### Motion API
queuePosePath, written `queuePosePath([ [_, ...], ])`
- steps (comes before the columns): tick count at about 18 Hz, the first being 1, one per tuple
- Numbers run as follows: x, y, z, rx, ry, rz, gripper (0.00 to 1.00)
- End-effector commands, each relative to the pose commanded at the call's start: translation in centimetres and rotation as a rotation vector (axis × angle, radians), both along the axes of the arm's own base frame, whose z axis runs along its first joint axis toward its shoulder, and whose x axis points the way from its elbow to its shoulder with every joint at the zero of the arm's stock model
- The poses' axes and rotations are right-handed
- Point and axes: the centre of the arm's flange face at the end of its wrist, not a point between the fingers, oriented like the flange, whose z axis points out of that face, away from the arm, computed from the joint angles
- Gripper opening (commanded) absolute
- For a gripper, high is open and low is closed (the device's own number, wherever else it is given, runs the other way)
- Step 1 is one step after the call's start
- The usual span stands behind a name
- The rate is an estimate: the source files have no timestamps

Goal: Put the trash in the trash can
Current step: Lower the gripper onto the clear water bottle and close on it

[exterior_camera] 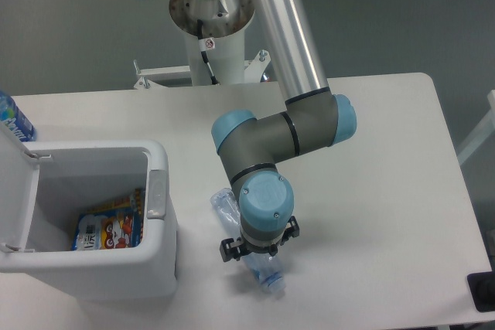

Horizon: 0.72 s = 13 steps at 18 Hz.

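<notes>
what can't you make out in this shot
- Tool: the arm's wrist covers part of it from the camera, but the fingers show open.
- Crushed bottle: its middle is hidden under the wrist; only both ends show.
- Wrapper in the bin: partly hidden by the bin wall.
- Blue-labelled bottle: cut off by the left edge.
- Black object: cut off by the right edge, unidentifiable.
</notes>
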Motion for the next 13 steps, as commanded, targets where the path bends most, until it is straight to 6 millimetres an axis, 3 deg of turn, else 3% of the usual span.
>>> queuePosePath([
  [13,0.1,0.3,-1.2,-0.041,0.025,0.004,0.99],
])
